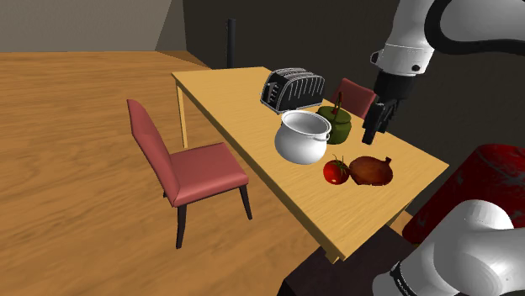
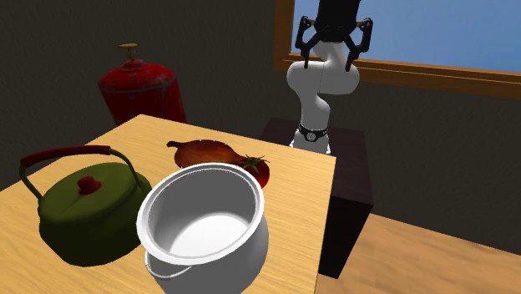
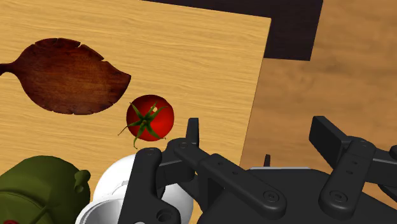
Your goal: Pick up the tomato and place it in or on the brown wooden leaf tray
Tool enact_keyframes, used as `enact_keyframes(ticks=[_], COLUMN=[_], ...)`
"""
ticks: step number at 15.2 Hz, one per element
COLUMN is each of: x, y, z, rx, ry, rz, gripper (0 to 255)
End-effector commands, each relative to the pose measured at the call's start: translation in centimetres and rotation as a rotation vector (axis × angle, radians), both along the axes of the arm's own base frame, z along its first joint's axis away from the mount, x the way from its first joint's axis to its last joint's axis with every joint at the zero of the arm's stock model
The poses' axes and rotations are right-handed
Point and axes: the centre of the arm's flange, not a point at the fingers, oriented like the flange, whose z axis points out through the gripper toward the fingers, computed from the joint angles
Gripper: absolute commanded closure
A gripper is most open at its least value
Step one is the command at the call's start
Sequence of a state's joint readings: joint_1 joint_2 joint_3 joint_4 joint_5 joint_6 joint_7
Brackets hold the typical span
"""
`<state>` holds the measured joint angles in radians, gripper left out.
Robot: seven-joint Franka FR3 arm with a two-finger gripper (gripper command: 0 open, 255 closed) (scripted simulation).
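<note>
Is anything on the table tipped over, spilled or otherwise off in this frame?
Nothing stands out. The tomato sits stem-up beside the leaf tray. The white pot, green kettle and toaster all stand upright on the table. The end effector hangs open above the table, holding nothing.

Glossy tomato [image 3: 147, 118], wood-grained tray [image 3: 70, 76], pale wooden table [image 3: 191, 57]

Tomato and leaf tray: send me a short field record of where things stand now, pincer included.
tomato: red, on the table, close beside the leaf tray, not held
leaf tray: brown, lying flat, nothing on it
pincer: open, raised above the table, holding nothing
nearby: white pot and green kettle next to the tomato
task step: pick not yet begun
</note>
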<state>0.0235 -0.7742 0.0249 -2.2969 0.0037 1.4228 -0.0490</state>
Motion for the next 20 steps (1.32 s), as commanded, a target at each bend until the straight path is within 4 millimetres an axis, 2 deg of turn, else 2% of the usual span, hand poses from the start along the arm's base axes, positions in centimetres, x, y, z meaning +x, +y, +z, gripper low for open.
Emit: enact_keyframes(ticks=[1,10,20], x=[0.0,0.6,2.3], y=[0.0,-6.4,-13.5], z=[0.0,-9.7,-20.2], rx=[0.000,-0.015,-0.032], ry=[0.000,-0.062,-0.130], rz=[0.000,0.045,0.095], gripper=[0,0,0])
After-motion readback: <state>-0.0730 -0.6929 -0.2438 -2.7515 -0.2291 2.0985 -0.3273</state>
